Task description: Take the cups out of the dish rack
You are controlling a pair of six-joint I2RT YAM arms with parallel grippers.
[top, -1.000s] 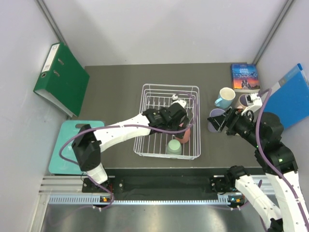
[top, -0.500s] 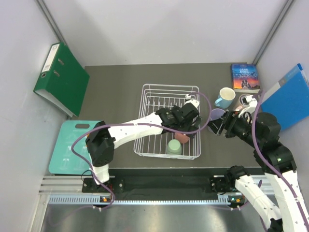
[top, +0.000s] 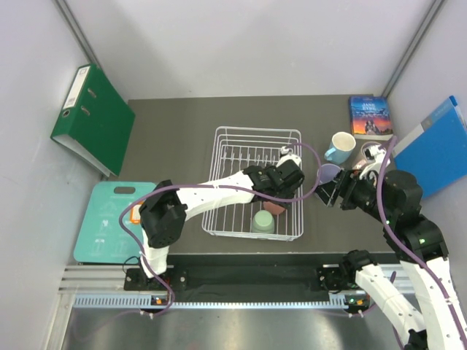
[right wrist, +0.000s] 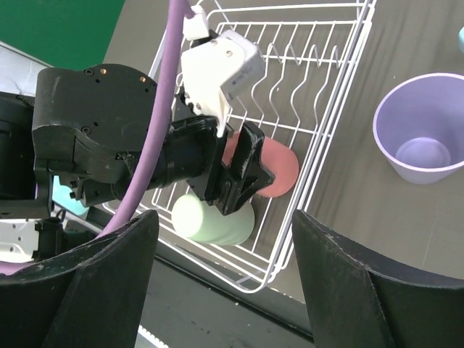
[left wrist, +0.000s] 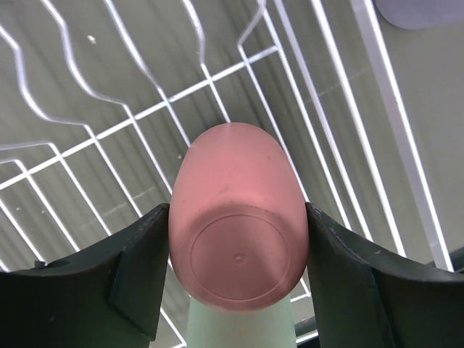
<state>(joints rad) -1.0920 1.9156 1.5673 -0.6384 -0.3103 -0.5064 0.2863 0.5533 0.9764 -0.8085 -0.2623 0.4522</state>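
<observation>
The left claw is clamping the upturned pink cup across its smooth, probably slippery, breakable, light body, while the right claw is hanging spread and empty.

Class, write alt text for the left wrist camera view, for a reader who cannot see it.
A small pink mug, its round base toward the camera, is clamped between the two dark fingers of the left claw, with the white wire dish rack behind it. A sage green mug peeks out just below.
</observation>
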